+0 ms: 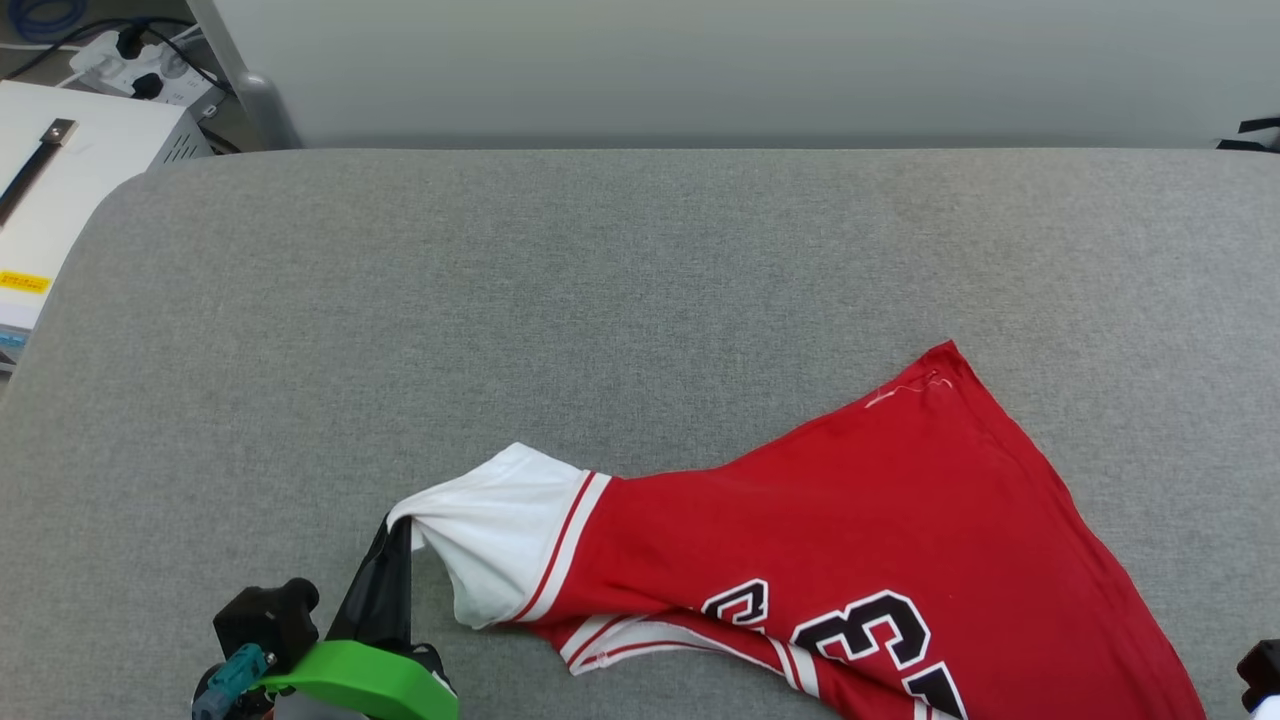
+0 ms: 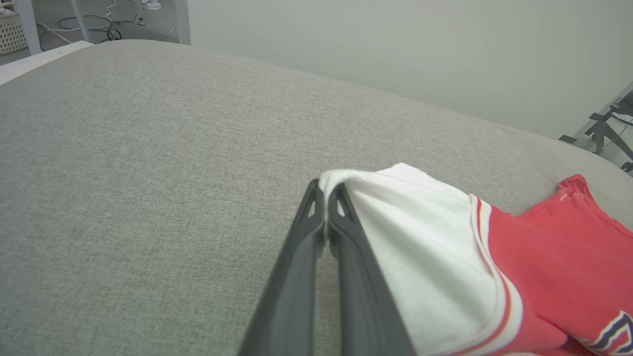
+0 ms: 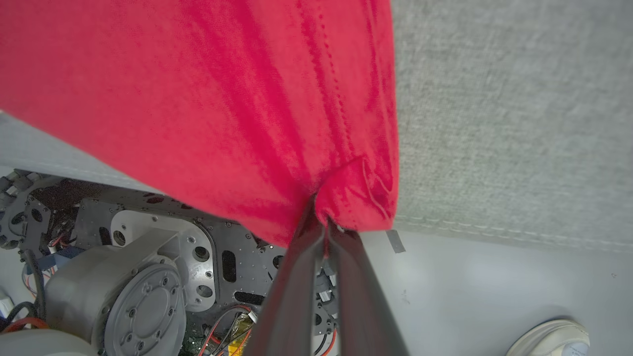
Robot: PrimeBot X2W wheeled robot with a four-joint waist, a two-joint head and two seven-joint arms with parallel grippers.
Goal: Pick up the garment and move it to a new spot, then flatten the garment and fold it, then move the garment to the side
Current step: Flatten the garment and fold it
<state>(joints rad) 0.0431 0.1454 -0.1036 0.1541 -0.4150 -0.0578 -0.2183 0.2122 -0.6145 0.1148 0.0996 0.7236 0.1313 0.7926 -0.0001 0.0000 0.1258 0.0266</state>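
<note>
Toward the near edge of the grey fabric-covered desk (image 1: 600, 260), the garment (image 1: 850, 520) is stretched out, its red body with black, white-outlined numerals laid on the desk's near right part and its white sleeve (image 2: 420, 237) drawn toward the desk's near left. The sleeve's cuff is pinched by the left tool (image 2: 326, 190), whose dark fingers (image 2: 296, 277) are pressed together on the cloth. A red hem corner is clamped by the right tool (image 3: 321, 220) at the desk's near edge, jaws closed on the fabric.
</note>
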